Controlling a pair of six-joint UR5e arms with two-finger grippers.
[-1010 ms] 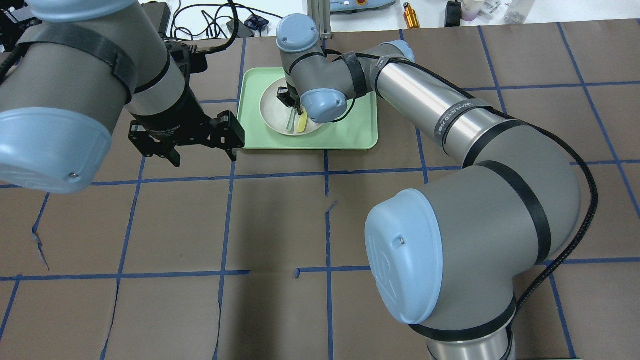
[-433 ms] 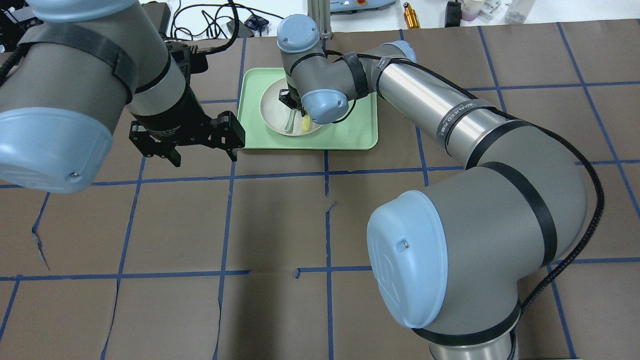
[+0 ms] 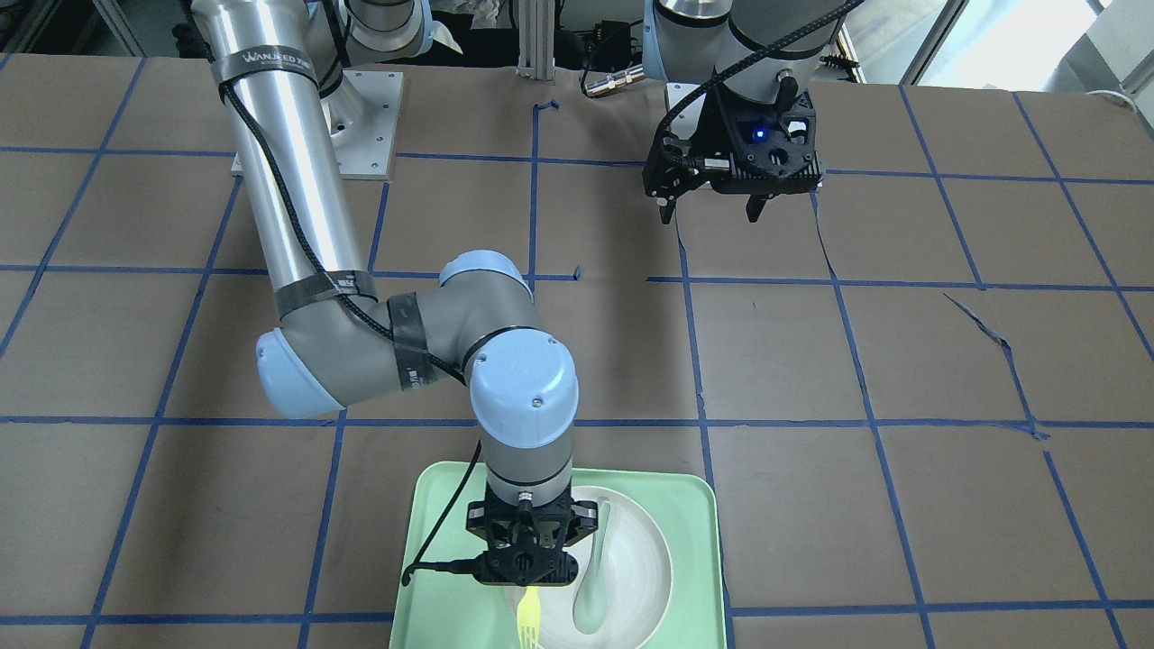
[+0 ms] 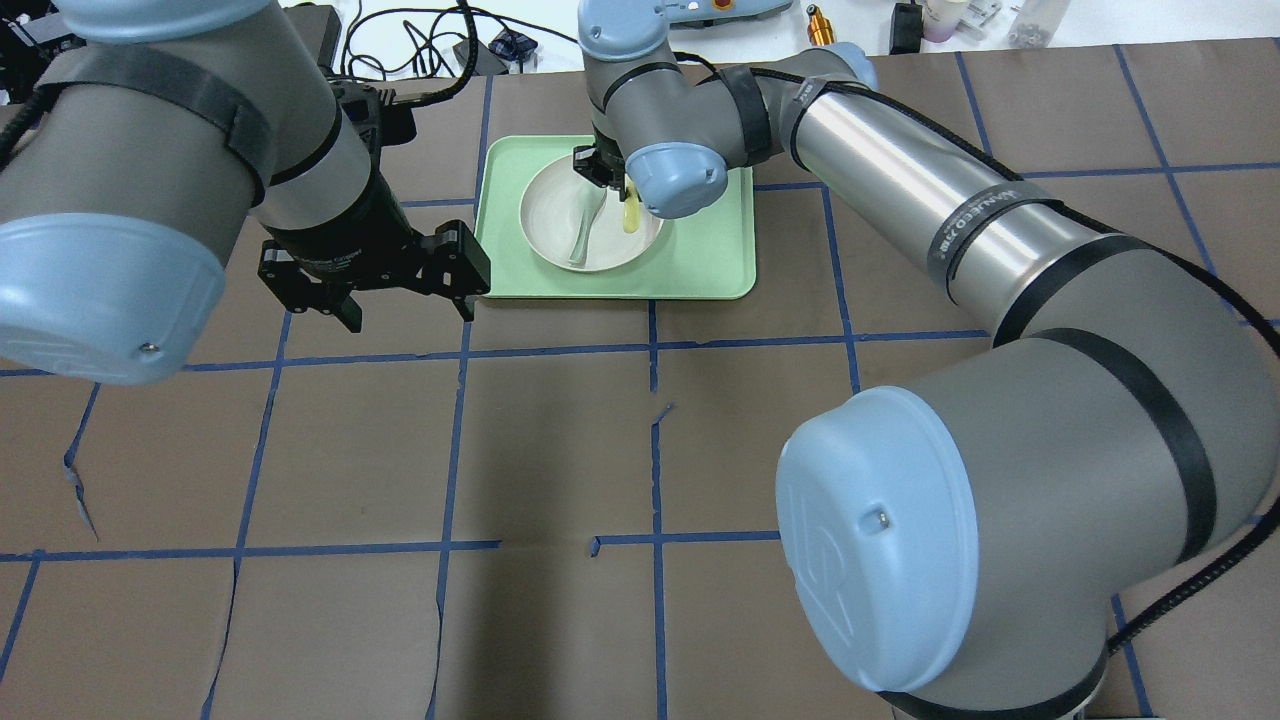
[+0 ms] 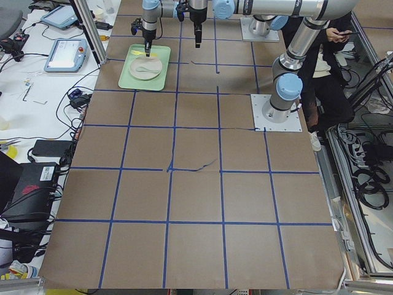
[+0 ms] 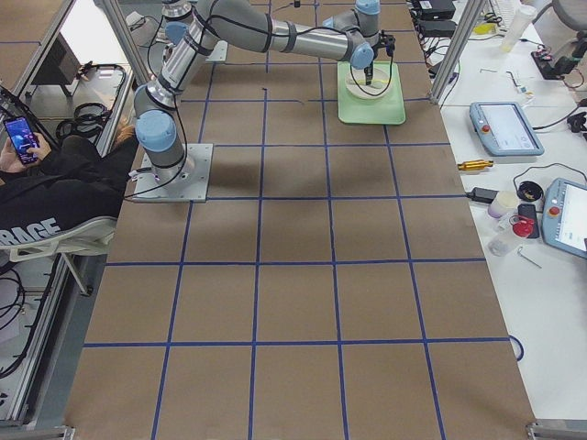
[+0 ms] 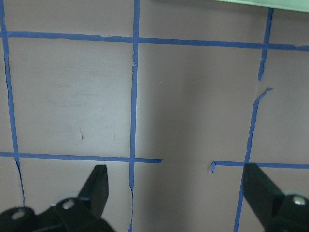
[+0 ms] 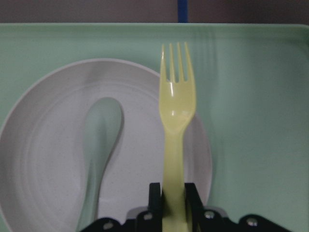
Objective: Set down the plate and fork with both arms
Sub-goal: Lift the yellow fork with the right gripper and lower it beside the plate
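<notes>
While clamped on the fork (image 8: pixel 176 121), right tool (image 8: pixel 173 195), arm strap (image 3: pixel 267 59) "WANJEED"; left tool (image 7: pixel 176 181) spread apart.

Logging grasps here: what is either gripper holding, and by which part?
The right gripper holds the yellow fork by its handle end, tines pointing away. The left gripper is open and empty.

Overhead, the wrist joint (image 4: pixel 672 180) covers most of the right end effector (image 4: pixel 612 183) above the tray (image 4: pixel 710 270), leaving a yellow stub of fork (image 4: pixel 631 215). Front view's bottom edge crops the tray, the plate (image 3: pixel 645 559) and the fork's tine tips; right wrist view hides the handle end between the fingers (image 8: pixel 154 193) and cuts the spoon (image 8: pixel 99 145) handle. Left wrist view shows only a tray sliver, left end effector (image 7: pixel 175 179) fingers cropped; fork too tiny in side views.
</notes>
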